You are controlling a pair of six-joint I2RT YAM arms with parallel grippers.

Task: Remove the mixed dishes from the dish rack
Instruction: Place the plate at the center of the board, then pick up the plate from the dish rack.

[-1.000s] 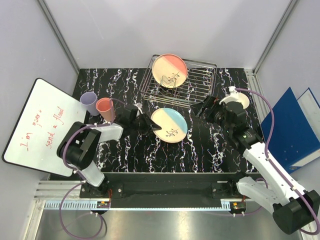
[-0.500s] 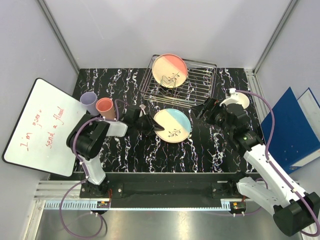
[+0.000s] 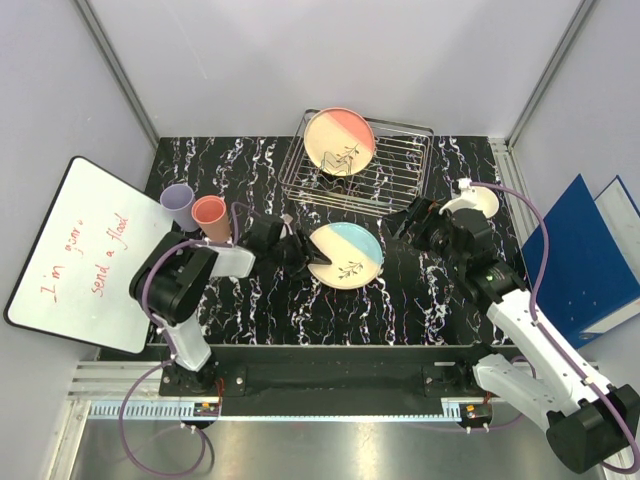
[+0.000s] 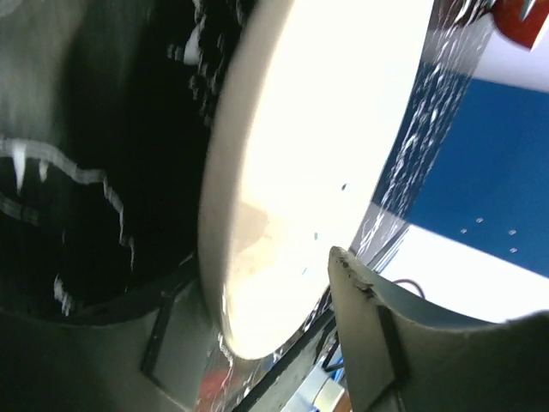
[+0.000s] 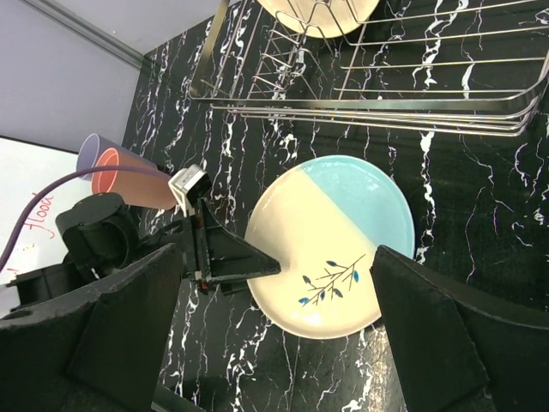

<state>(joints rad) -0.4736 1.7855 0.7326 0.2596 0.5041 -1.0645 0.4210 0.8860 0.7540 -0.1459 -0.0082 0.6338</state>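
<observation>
The cream/blue plate [image 3: 350, 255] [image 5: 343, 215] lies flat in front of the dish rack [image 3: 400, 165] [image 5: 377, 103]. My left gripper [image 3: 306, 256] is opening at the plate's left rim. One of its fingers [image 5: 244, 264] lies over the cream half, and the rim [image 4: 257, 154] fills the left wrist view. The cream/pink plate [image 3: 340, 140] [image 5: 317, 13] rests in the rack. My right gripper [image 3: 408, 215] [image 5: 276, 251] is open and empty, right of the plate and apart from it. A pink cup [image 3: 211, 217] and a lavender cup [image 3: 178, 205] stand at the left.
A white bowl [image 3: 480, 203] sits by my right arm near the table's right edge. A whiteboard [image 3: 80, 250] leans at the left. Blue binders [image 3: 580, 250] lie off the table on the right.
My left gripper has slid the cream/blue plate a little to the right, and its arm has folded closer. The right arm has barely moved.
</observation>
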